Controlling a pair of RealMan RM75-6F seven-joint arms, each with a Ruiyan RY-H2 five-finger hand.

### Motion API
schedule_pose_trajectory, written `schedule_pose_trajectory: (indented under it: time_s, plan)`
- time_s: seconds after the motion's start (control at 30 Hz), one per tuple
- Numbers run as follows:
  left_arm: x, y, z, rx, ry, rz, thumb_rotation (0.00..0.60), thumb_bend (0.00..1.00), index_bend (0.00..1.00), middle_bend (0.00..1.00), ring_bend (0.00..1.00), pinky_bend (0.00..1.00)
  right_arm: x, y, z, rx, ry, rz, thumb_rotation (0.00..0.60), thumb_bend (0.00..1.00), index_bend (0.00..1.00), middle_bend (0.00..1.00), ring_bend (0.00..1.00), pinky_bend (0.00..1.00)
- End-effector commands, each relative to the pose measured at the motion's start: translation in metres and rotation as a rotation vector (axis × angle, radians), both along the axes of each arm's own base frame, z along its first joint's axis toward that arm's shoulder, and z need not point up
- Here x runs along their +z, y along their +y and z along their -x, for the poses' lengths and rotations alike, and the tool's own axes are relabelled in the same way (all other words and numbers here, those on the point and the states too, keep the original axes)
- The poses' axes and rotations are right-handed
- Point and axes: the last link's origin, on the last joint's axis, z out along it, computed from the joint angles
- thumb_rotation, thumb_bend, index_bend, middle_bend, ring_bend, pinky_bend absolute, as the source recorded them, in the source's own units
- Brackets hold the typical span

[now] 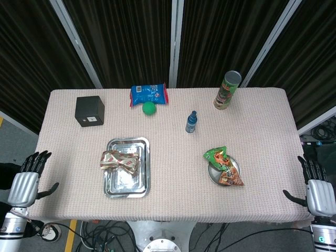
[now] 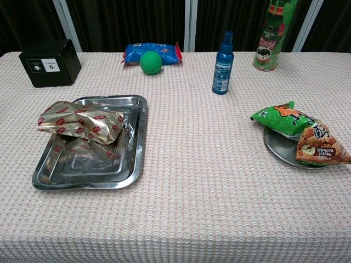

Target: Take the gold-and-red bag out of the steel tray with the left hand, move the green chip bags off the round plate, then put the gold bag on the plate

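No legible text: print on green can (image 2: 272, 34), chip bags (image 2: 300, 131), black box's label (image 2: 45, 65) too small.

Gold-and-red bag (image 2: 81, 121), green-and-orange chip bags (image 2: 300, 133), silvery steel tray (image 2: 137, 143), pale woven-patterned tablecloth (image 2: 197, 181).

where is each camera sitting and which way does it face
Head view: high above the near table edge, looking steeply down on the whole table; the left hand and right hand show at the bottom corners, beside the table, holding nothing.
Chest view: low at the near edge, looking forward across the tabletop toward the curtain; no part of the robot shows.
Both share the steel tray with the gold bag, the plate with green bags, the blue bottle and the green ball.
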Motion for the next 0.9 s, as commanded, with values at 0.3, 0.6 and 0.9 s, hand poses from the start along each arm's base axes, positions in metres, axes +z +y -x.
schedule_pose_trajectory:
  time_s: [0.3, 0.6, 0.9]
  plan:
    - [0.001, 0.001, -0.001, -0.006, -0.003, 0.005, 0.600, 0.21, 0.09, 0.06, 0.00, 0.08, -0.007, -0.003, -0.006, 0.004, -0.001, -0.029, 0.600, 0.00, 0.00, 0.00, 0.00, 0.00]
    - [-0.018, 0.006, -0.020, -0.079, -0.053, 0.094, 0.600, 0.16, 0.09, 0.06, 0.00, 0.07, -0.006, -0.007, -0.010, 0.026, 0.012, -0.035, 0.600, 0.00, 0.00, 0.00, 0.00, 0.00]
    - [-0.069, 0.046, -0.089, -0.281, -0.070, 0.266, 0.600, 0.15, 0.09, 0.05, 0.00, 0.07, 0.004, -0.009, -0.010, 0.026, 0.004, -0.015, 0.600, 0.00, 0.00, 0.00, 0.00, 0.00]
